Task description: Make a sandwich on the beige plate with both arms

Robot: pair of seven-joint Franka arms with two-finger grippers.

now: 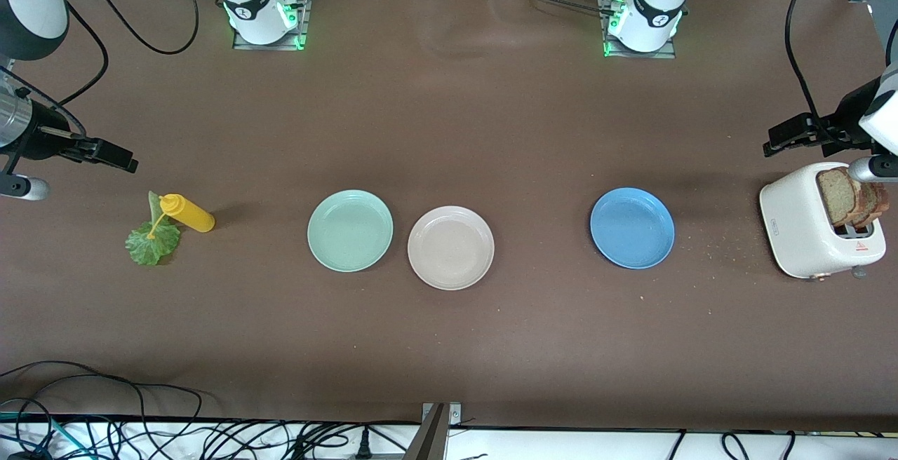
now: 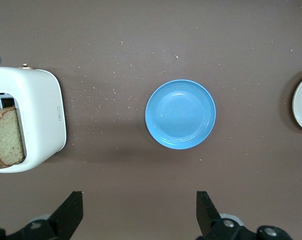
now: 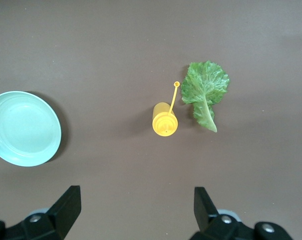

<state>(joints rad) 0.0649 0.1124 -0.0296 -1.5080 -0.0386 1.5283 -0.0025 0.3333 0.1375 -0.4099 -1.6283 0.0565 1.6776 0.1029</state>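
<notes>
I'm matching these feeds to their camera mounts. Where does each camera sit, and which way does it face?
Front view: high across the table, facing both arm bases; shows the beige plate, mint plate, toaster, both arms.
Left wrist view: on the left arm, looking down at the blue plate and bread; open left gripper shows.
Right wrist view: on the right arm, looking down at the lettuce and yellow bottle; open right gripper shows.
Shared: every object recurs in front view.

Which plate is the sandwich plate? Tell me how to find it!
Look at the three plates in a row on the brown table. The beige plate is the middle one, beside the green plate. It is pale pinkish-beige; the blue plate sits apart, toward the toaster.
</notes>
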